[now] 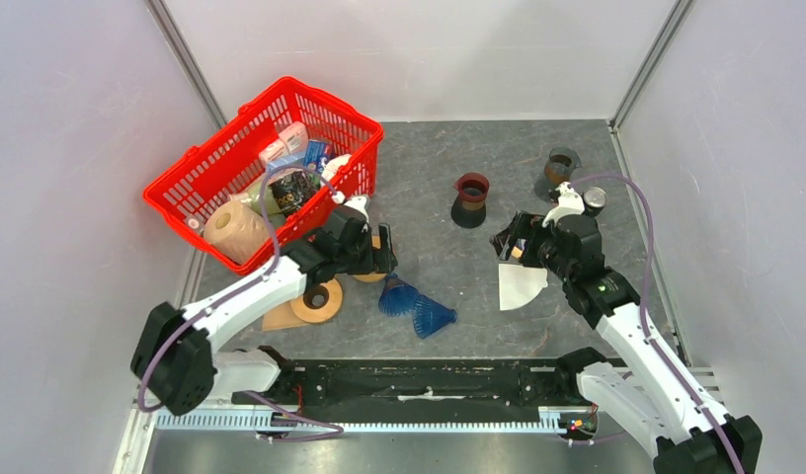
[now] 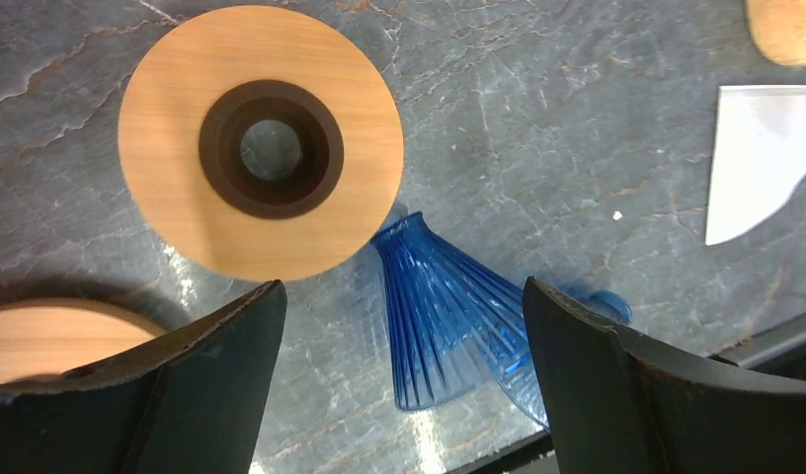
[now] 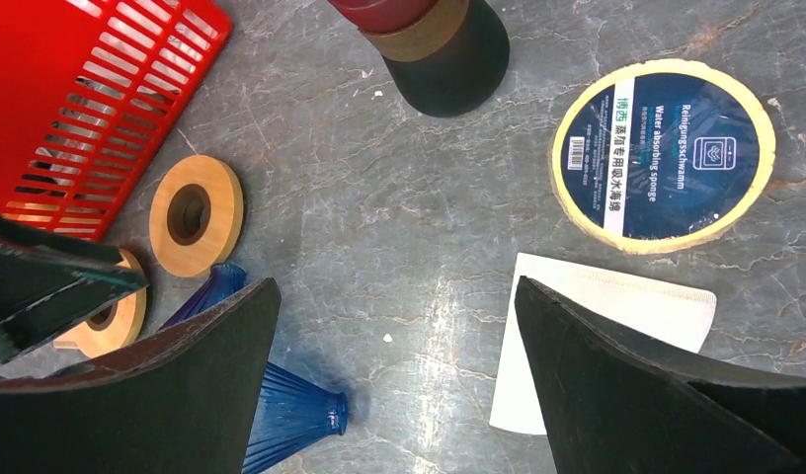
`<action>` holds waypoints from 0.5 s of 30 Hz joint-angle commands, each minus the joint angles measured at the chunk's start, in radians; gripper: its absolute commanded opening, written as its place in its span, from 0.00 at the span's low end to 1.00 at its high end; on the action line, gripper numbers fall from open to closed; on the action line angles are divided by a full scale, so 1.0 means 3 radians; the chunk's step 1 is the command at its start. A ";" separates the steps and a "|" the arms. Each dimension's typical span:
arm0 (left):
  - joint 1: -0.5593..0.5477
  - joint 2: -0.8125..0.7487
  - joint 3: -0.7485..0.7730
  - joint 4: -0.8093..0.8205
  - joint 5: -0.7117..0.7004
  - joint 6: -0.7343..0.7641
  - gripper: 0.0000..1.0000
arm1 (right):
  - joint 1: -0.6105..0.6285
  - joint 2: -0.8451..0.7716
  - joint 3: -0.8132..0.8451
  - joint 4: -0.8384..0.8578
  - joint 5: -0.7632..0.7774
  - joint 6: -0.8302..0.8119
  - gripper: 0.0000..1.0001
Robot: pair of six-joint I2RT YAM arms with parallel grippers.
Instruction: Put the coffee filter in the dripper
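L end effector [image 2: 400, 296] spread over blue dripper [image 2: 443, 326]; R end effector [image 3: 394, 291] spread above filter [image 3: 616, 291].

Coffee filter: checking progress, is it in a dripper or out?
Out: the coffee filter lies flat on the table, apart from the nearest blue cone.

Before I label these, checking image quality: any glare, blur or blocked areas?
Top external: sharp, evenly lit. Left wrist: wooden ring slightly soft, sheen on the table near the blue dripper. Right wrist: sheen beside the coffee filter; fingers hide both lower corners.
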 commanded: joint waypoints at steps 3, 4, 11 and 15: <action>-0.0042 0.0546 0.0318 0.0341 -0.0209 -0.0006 0.98 | 0.0004 -0.0181 -0.0106 0.0140 0.0083 -0.0079 0.97; -0.0043 0.0632 0.0355 0.0362 -0.0215 -0.0002 0.98 | 0.0004 -0.0188 -0.0113 0.0140 0.0106 -0.0085 0.97; -0.0041 0.1017 0.0513 0.0329 -0.0346 0.0031 0.98 | 0.0004 -0.0096 -0.0116 0.0138 0.0138 -0.0079 0.97; -0.0041 0.1106 0.0521 0.0332 -0.0460 0.0033 0.98 | 0.0005 -0.0072 -0.0105 0.0117 0.0154 -0.0086 0.97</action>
